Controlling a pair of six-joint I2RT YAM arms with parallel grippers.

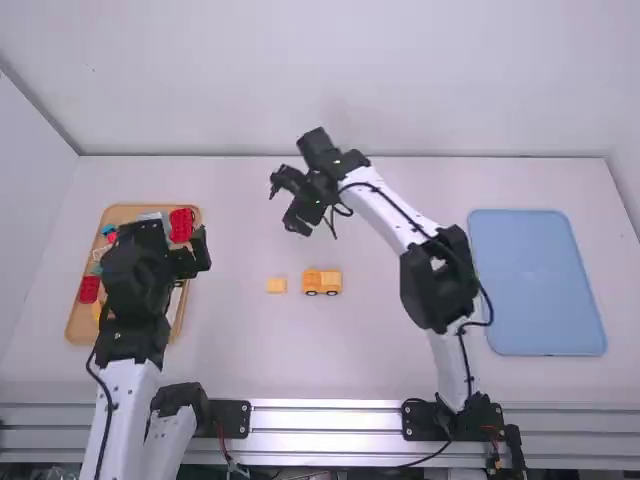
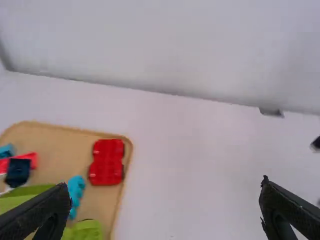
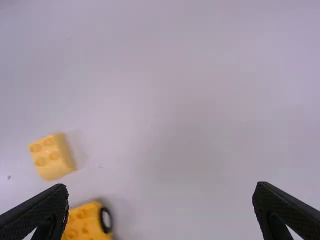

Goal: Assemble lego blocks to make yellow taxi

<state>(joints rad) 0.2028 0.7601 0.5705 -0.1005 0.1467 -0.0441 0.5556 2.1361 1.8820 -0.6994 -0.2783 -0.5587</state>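
Yellow vehicle and loose block lie near each other, both pincers spread

On the white tabletop (image 1: 240, 350), a small yellow vehicle (image 1: 321, 282) stands on black wheels, between the two arms' bases as the high view has it and farther out. A loose yellow block (image 1: 276, 285) lies near it, on its left and apart from it (studs up, as the right wrist view shows). The right pincer (image 1: 284, 205) is above the tabletop, beyond both pieces, its two fingers wide apart with nothing between them. The left pincer (image 1: 196, 255) is by the right-hand edge of the wooden tray (image 1: 118, 214), its fingers also well apart and empty. In that tray lie a red wheeled piece (image 2: 106, 162), a turquoise piece (image 2: 76, 189), green pieces (image 2: 87, 231) and others. A blue tray (image 1: 537, 280) lies at the far right.
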